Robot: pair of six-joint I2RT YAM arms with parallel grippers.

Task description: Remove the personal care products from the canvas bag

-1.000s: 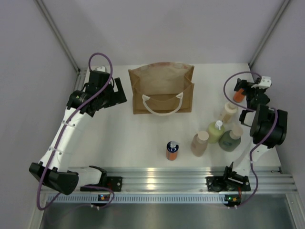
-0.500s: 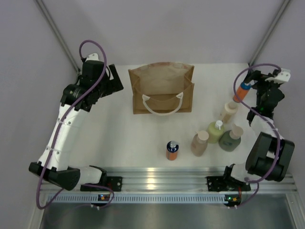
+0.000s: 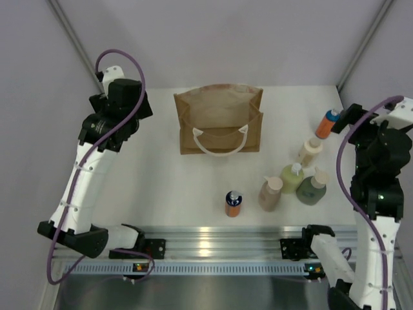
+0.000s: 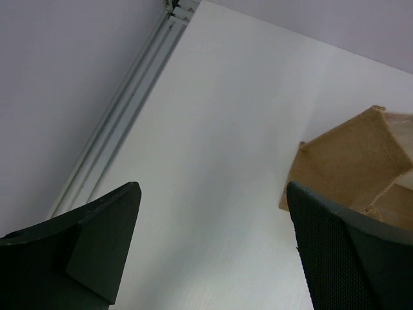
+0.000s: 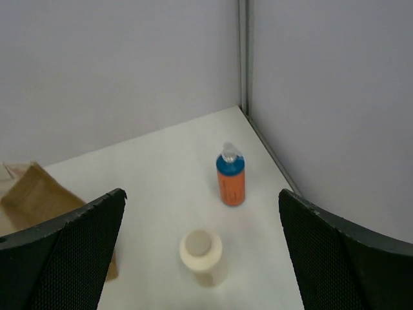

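Six bottles stand out on the white desk [image 3: 161, 174] and none shows in the bag. Removal is judged complete, or nearly so.

1. Boxy tan-brown canvas bag with two white looped handles [image 3: 218, 119]: upright at back centre of the desk. No contents are visible from overhead, though its floor is not fully shown.
2. Left end effector [image 4: 211, 194]: fingers wide apart, holding nothing, raised left of the bag and well apart from it.
3. Right end effector [image 5: 201, 194]: fingers wide apart, holding nothing, raised at the desk's right side to the right of the bottles.
4. Dark green bottle with pale top [image 3: 312, 187], yellow-green bottle with pale pump top [image 3: 292, 177] and pinkish-beige bottle [image 3: 271, 194]: upright, clustered near right.
5. Cream bottle [image 3: 310, 150]: upright, just behind that cluster.
6. Orange bottle with blue cap [image 3: 328, 123]: upright, farthest right.
7. Second orange bottle with blue cap [image 3: 233, 203]: upright, alone near front centre.
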